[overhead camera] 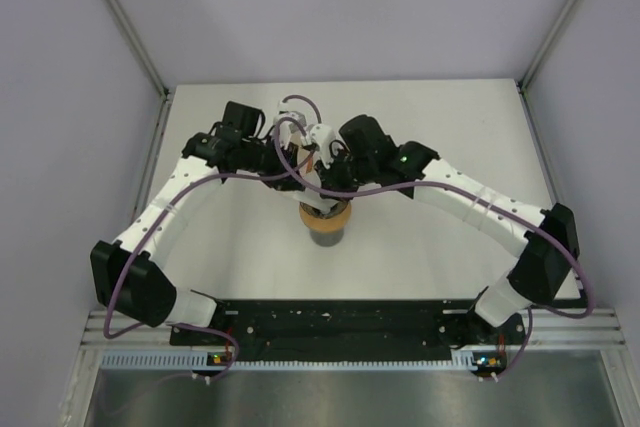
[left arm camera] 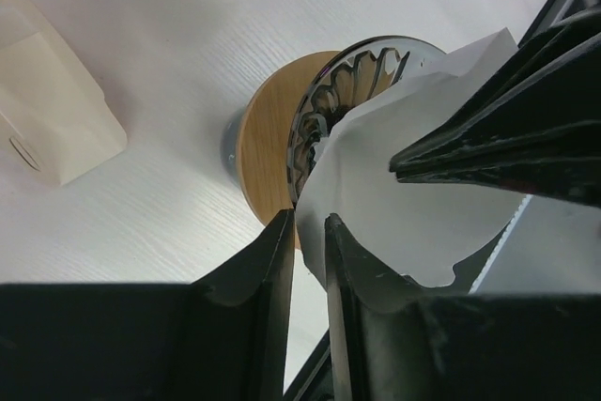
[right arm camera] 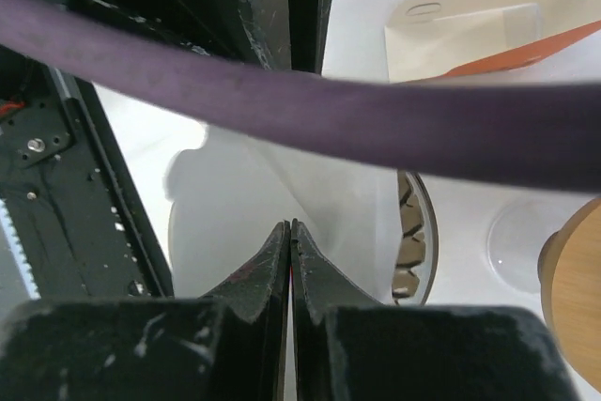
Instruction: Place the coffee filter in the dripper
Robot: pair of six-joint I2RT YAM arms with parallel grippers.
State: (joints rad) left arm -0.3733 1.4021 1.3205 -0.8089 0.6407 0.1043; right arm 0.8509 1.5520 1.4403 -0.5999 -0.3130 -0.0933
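Note:
A glass dripper (left arm camera: pixel 338 91) with a ribbed wall and a wooden collar (left arm camera: pixel 268 147) stands on a dark cup (overhead camera: pixel 326 235) mid-table. The white paper coffee filter (left arm camera: pixel 404 223) sits in its mouth, with one corner standing above the rim. My left gripper (left arm camera: pixel 308 221) is at the filter's near edge, its jaws a little apart. The paper's edge lies in the gap, against the right-hand finger. My right gripper (right arm camera: pixel 290 224) is shut, its tips against the filter's (right arm camera: pixel 235 213) inner wall. No paper shows between them. The left wrist view shows it (left arm camera: pixel 396 168) reaching in from the right.
A cream paper pack (left arm camera: pixel 52 119) lies on the table beside the dripper, orange on one side (right arm camera: pixel 526 44). A clear round glass piece (right arm camera: pixel 512 246) and a wooden disc (right arm camera: pixel 573 298) sit close by. A purple cable (right arm camera: pixel 329 110) crosses the right wrist view. Both arms crowd over the dripper (overhead camera: pixel 325 213).

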